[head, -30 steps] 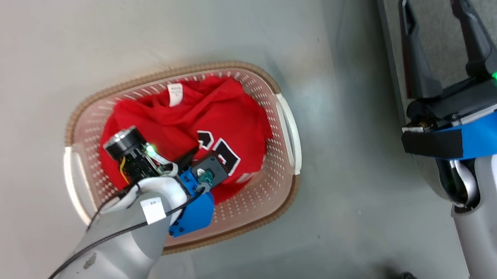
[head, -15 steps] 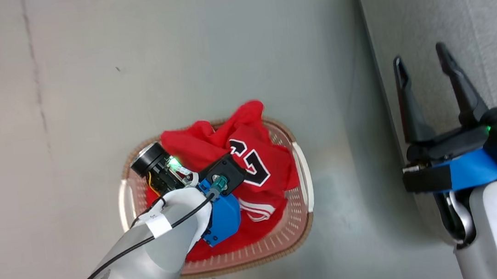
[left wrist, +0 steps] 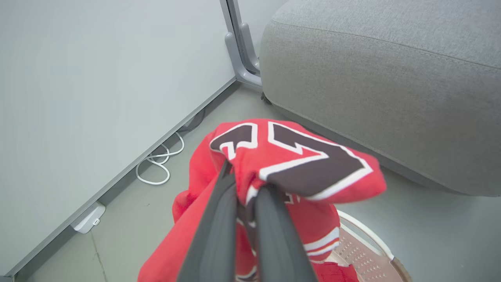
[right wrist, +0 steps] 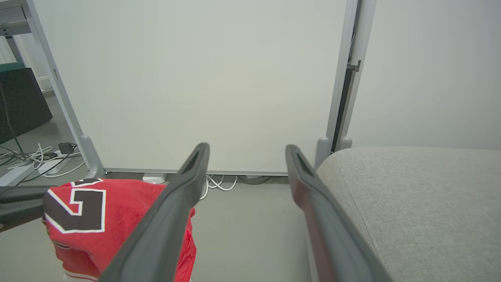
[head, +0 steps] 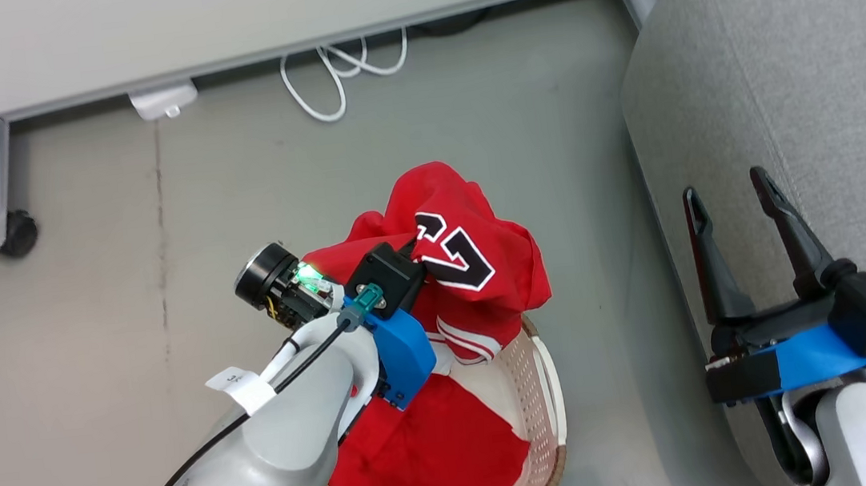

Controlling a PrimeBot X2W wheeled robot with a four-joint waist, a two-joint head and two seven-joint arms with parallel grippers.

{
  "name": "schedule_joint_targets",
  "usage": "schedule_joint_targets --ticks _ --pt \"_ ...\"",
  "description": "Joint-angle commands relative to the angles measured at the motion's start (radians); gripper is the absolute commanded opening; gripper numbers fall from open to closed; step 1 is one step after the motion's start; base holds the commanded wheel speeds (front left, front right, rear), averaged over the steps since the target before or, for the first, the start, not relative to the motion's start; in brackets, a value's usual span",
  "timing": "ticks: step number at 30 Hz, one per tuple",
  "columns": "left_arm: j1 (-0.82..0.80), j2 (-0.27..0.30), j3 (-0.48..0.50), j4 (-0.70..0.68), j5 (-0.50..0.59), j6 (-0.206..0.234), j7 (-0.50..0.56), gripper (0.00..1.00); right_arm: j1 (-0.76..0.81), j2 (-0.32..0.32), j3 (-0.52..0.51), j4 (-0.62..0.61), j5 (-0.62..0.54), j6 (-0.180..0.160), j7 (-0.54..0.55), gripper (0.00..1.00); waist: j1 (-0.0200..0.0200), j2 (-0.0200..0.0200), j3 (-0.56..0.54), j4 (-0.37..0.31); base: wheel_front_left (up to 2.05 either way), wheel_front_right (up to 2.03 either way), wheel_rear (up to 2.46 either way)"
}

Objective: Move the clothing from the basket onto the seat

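My left gripper (head: pixel 424 253) is shut on the clothing: a red jersey (head: pixel 484 270) with black-and-white lettering, held up above the basket (head: pixel 542 425). In the left wrist view the fingers (left wrist: pixel 219 219) pinch a fold of the jersey (left wrist: pixel 297 156), which drapes over their tips. Plain red clothing (head: pixel 424 461) lies in the basket (left wrist: pixel 368 254) below. The light-grey seat (head: pixel 784 61) stands to the right, also in the wrist views (left wrist: pixel 391 78) (right wrist: pixel 411 188). My right gripper (head: pixel 725 188) hangs open and empty over the seat's left edge. The jersey (right wrist: pixel 90 211) shows left of it.
A pale partition panel (head: pixel 255 4) on metal legs with a caster (head: pixel 18 234) runs along the far side. A white cable (head: pixel 335 76) and a small white box (head: pixel 160 101) lie on the grey floor beneath it.
The left gripper has raised the lettered jersey out of the basket, still shut on it. The head camera has tilted up, bringing the panel and more of the seat into view. The right gripper stays open.
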Motion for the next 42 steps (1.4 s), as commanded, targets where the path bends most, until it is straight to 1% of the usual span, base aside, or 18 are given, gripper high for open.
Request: schedule_joint_targets --ticks 1,12,16,25,35,39,42 --pt "0.013 0.003 0.011 -0.010 -0.007 -0.002 -0.005 0.00 0.022 -0.003 0.001 0.004 0.008 0.000 -0.003 1.00 0.0002 -0.0001 -0.047 0.011 0.00 0.00 0.00" --pt "0.009 -0.006 0.125 -0.105 -0.040 -0.006 -0.005 0.00 0.112 -0.003 -0.005 0.018 0.014 0.000 -0.003 1.00 0.0002 -0.0001 -0.171 0.047 0.00 0.00 0.00" --pt "0.011 -0.005 0.143 -0.127 -0.052 -0.008 -0.005 0.00 0.136 -0.003 -0.002 0.021 0.017 0.000 -0.003 1.00 0.0002 -0.0001 -0.205 0.057 0.00 0.00 0.00" --pt "0.018 0.002 0.124 -0.161 -0.112 -0.009 0.006 0.00 0.170 -0.003 -0.001 0.021 0.018 0.000 -0.003 1.00 0.0002 -0.0001 -0.249 0.074 0.00 0.00 0.00" --pt "0.024 0.026 0.084 -0.214 -0.157 -0.007 0.015 0.00 0.163 -0.003 0.019 0.000 0.008 0.000 -0.003 1.00 0.0002 -0.0001 -0.258 0.083 0.00 0.00 0.00" --pt "0.021 0.032 0.077 -0.227 -0.162 -0.007 0.013 0.00 0.140 -0.003 0.057 -0.025 -0.002 0.000 -0.003 1.00 0.0002 -0.0001 -0.256 0.084 0.00 0.00 0.00" --pt "0.018 0.033 0.071 -0.232 -0.164 -0.007 0.012 0.00 0.115 -0.011 0.110 -0.037 -0.014 0.000 -0.003 1.00 0.0002 -0.0001 -0.255 0.085 0.00 0.00 0.00"
